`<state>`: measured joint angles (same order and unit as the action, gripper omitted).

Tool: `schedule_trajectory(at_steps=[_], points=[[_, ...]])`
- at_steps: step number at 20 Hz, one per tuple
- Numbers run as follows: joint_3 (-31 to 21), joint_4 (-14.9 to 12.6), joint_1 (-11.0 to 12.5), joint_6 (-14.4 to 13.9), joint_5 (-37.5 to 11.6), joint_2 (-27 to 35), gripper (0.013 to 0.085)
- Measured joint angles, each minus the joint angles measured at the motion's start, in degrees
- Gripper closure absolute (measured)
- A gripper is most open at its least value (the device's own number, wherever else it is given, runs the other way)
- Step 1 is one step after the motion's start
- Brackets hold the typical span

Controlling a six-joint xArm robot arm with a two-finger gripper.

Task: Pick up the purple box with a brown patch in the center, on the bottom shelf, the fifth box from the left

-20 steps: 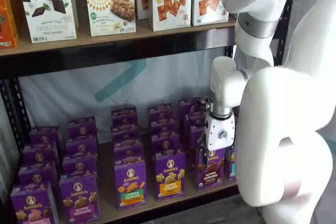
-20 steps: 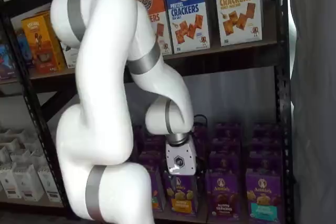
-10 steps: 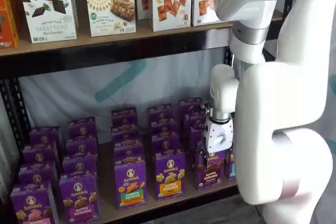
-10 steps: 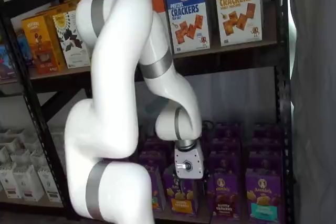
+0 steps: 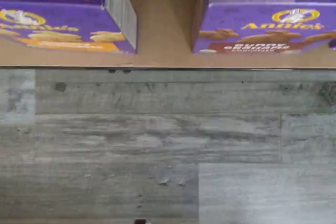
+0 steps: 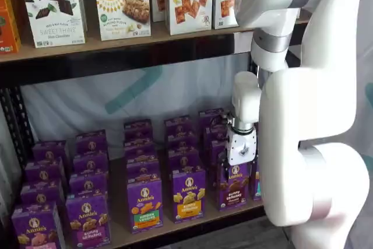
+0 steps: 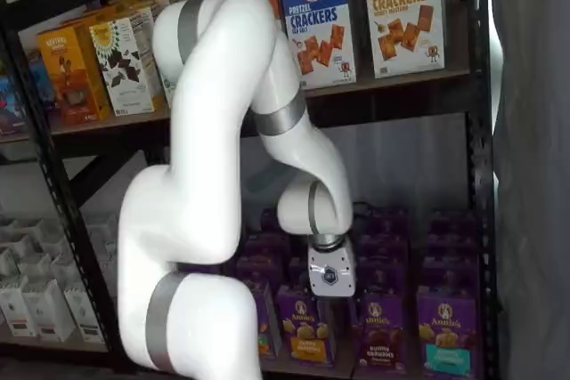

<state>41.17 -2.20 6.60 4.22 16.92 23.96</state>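
White-bodied gripper [image 6: 239, 166] was spread.
Target box [image 6: 232, 186] sat front row on the bottom shelf [image 6: 175, 225], behind the gripper and to its right, also seen in wrist view [image 5: 265, 27]. Likely light, stiff cardboard, glossy and a bit slippery, crushable on the broad faces; best taken across the narrow sides near the top. Arm [image 7: 214, 175] was folded, wrist pointing straight down in front of the shelf.

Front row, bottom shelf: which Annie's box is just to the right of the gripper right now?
The Bunny Grahams box with the brown patch. The gripper hangs in front of the gap between it and the orange-banded box; the orange-banded box and the green-banded box stand further left.
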Motion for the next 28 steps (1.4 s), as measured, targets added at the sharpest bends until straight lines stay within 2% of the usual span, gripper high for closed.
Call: schedule_trajectory(at_steps=[13,18,22,28], points=[[12.65,-4.30,2.86,-1.20,1.72,9.83,0.0130],[16.89,-3.06,3.22,0.35,1.72,13.03,0.0130],[19.38,-0.30,3.07,2.80,1.53,14.78,0.0130],[23.05,0.74,2.97,3.68,3.23,16.99,0.0130]])
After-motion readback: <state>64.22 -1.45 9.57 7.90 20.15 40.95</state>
